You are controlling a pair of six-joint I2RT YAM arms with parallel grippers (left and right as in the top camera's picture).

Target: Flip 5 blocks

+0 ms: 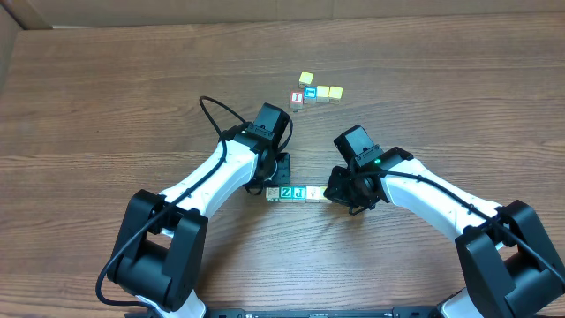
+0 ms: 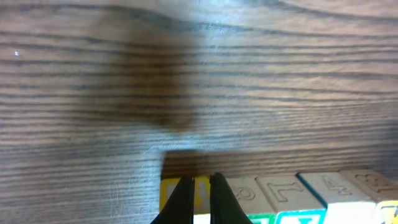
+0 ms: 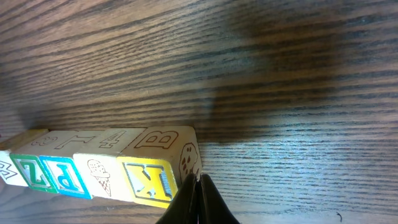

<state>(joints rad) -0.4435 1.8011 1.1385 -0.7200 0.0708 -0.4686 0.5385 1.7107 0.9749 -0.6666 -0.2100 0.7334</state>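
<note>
Blocks (image 3: 99,171): small wooden cubes, printed faces, rowed on wood-grain table (image 3: 280,162).

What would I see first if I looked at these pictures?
Two white robot arms meet at a little row of letter blocks in the middle of the wooden table. The left gripper sits at one end, shut, and the right gripper at the other. A smaller bunch of cubes sits farther back.
</note>
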